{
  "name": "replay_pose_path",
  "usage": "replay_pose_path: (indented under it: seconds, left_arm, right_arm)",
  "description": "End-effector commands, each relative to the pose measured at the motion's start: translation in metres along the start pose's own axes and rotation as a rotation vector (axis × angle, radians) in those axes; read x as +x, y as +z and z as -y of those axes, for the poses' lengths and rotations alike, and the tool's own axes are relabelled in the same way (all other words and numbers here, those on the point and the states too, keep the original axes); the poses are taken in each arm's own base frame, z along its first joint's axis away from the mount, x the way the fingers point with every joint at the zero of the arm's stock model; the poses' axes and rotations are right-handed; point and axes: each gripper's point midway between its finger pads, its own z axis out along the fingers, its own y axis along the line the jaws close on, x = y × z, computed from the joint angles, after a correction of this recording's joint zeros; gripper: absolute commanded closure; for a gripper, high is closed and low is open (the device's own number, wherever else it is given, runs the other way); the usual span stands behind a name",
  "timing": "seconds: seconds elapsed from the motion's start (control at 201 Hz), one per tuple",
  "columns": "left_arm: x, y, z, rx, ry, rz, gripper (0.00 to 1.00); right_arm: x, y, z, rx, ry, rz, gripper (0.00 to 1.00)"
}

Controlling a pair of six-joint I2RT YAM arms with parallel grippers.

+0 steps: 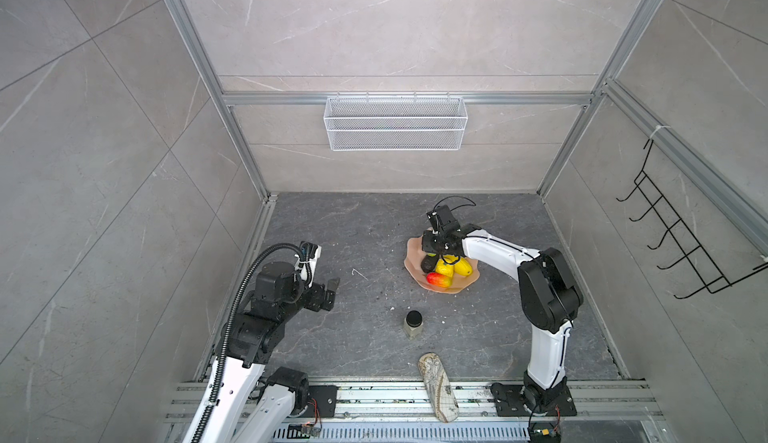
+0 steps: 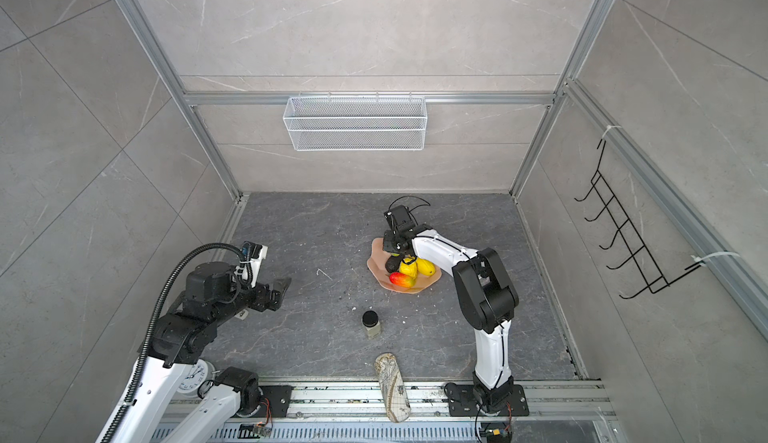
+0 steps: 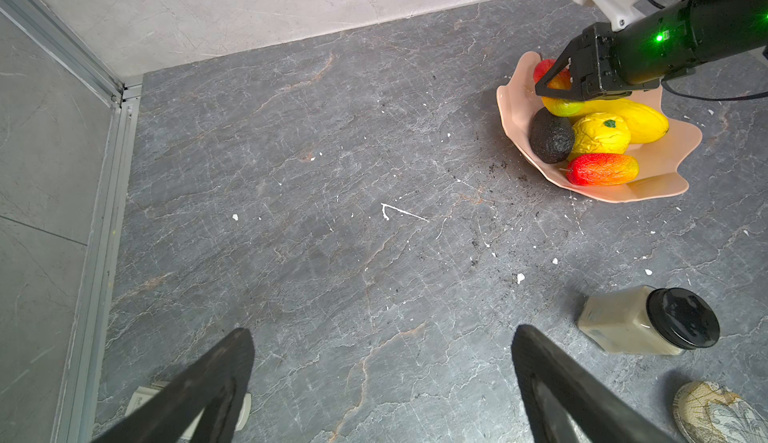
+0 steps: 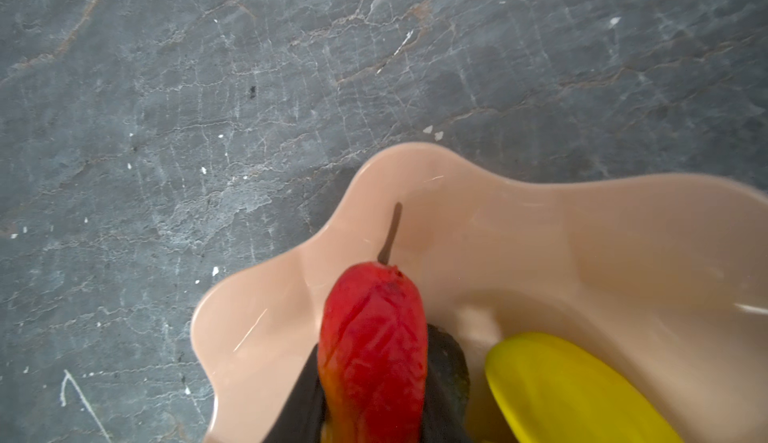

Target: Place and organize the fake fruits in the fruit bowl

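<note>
Salmon-pink, glossy, wide and shallow: that's the fruit bowl (image 3: 665, 187), wavy rim all round. It sits on the dark grey veined table (image 3: 332, 162), right of the middle in both top views.

I count four fruits lying inside it, packed close. The long yellow fruit (image 3: 636, 118) runs across the middle. The stubby yellow fruit (image 3: 600, 135), with wrinkled skin and a small green end facing up, leans against it. The blackish oval fruit (image 3: 550, 137), rough and matte, touches the stubby one on the side towards my left arm. Along the near edge lies a red-to-yellow fruit (image 3: 602, 169), red at one end and fading through orange to yellow.

Now the fifth: a second red-to-yellow fruit (image 4: 374, 349), ribbed glossy skin and a thin dark stem. It's clamped between my right fingers (image 3: 561, 95), over the back part of the bowl, just above the black one. Whether it touches the bowl, I can't tell from here.

My left fingers (image 3: 199, 391) are spread wide apart with nothing between them, hovering over bare table well to the left of the bowl.

A small black-lidded jar (image 3: 648, 322) stands in front of the bowl, clear of it. A beige patterned oblong object (image 1: 438, 387) lies at the table's front edge.
</note>
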Motion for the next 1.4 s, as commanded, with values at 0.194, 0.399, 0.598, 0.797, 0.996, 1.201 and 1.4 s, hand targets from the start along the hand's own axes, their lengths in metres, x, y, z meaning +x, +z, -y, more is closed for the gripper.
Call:
replay_pose_path:
  seconds: [0.194,0.399,0.598,0.797,0.996,1.201,1.4]
  left_arm:
    - [-0.004,0.001,0.001,0.009,0.003,0.014,0.00]
    - [-0.004,0.001,0.001,0.009,0.003,0.014,0.00]
    - [-0.004,0.001,0.000,0.007,0.002,0.012,0.00]
    - [-0.003,0.003,-0.001,-0.003,0.004,0.006,0.00]
    - [-0.013,0.008,-0.010,-0.047,0.010,-0.008,0.00]
    - [-0.036,0.028,-0.008,-0.018,-0.114,0.084,0.00]
    - [-0.019,0.077,-0.050,-0.241,-0.243,0.240,0.00]
  right_arm:
    - [0.009,0.004,-0.026,-0.057,0.002,-0.018,0.63]
    - [0.009,0.003,-0.029,-0.058,-0.009,-0.013,0.52]
    - [-0.001,-0.009,-0.030,-0.057,-0.030,0.013,0.46]
    - [-0.026,-0.064,-0.037,-0.107,-0.107,0.125,0.07]
    - [-0.050,-0.166,-0.026,-0.171,-0.270,0.382,0.00]
    - [-0.046,-0.213,0.061,0.027,-0.285,0.555,0.00]
    - [-0.012,-0.186,0.138,0.201,-0.191,0.703,0.00]
